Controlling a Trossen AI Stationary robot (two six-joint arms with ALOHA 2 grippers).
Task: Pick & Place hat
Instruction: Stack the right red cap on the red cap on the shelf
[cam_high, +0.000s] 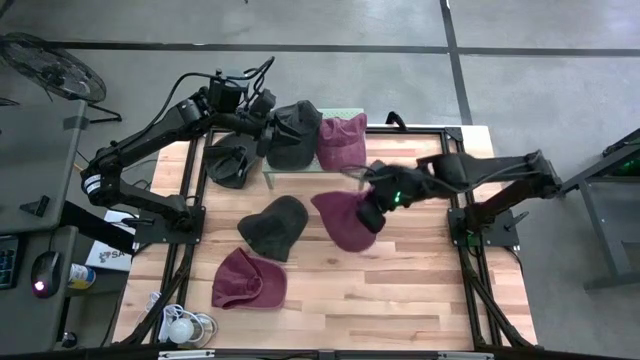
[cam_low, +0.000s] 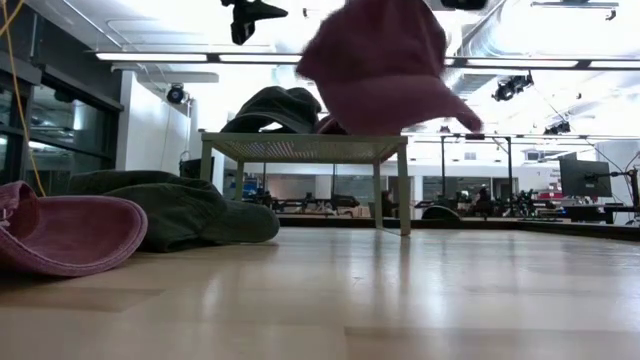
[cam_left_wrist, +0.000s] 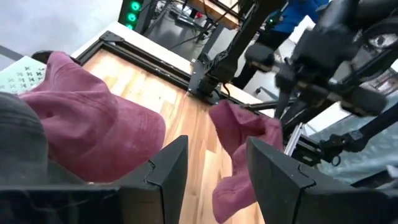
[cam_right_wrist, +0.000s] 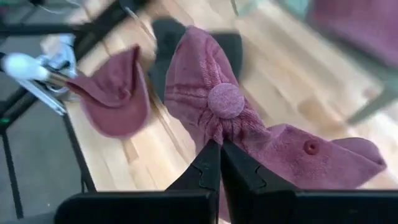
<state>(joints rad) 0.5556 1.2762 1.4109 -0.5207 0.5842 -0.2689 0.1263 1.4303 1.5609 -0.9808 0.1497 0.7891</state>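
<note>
My right gripper (cam_high: 372, 205) hangs over the table's middle, shut on a maroon hat (cam_high: 345, 222) that shows lifted high in the low view (cam_low: 380, 60). At the table's far side a small stand (cam_low: 305, 147) carries a dark hat (cam_high: 295, 130) and a maroon hat (cam_high: 342, 140) on its top. My left gripper (cam_left_wrist: 216, 142) stands open over that stand beside the dark hat, nothing between its fingers. On the table lie a dark hat (cam_high: 272, 225), another maroon hat (cam_high: 248, 278) near the front left, and a dark hat (cam_high: 230, 160) left of the stand. My right gripper pinches a bunch of the maroon hat's crown cloth (cam_right_wrist: 219, 132) between its two fingers, just beside the top button (cam_right_wrist: 226, 101). The fingers come from above, slanting down. The hat hangs below them, clear of the table, its crown gathered at the fingers.
Black frame rails (cam_high: 470, 250) run along the table's left and right sides. A white bulb-like object with cords (cam_high: 182, 326) lies at the near left corner. Bare wood (cam_high: 400, 290) shows at the table's near right.
</note>
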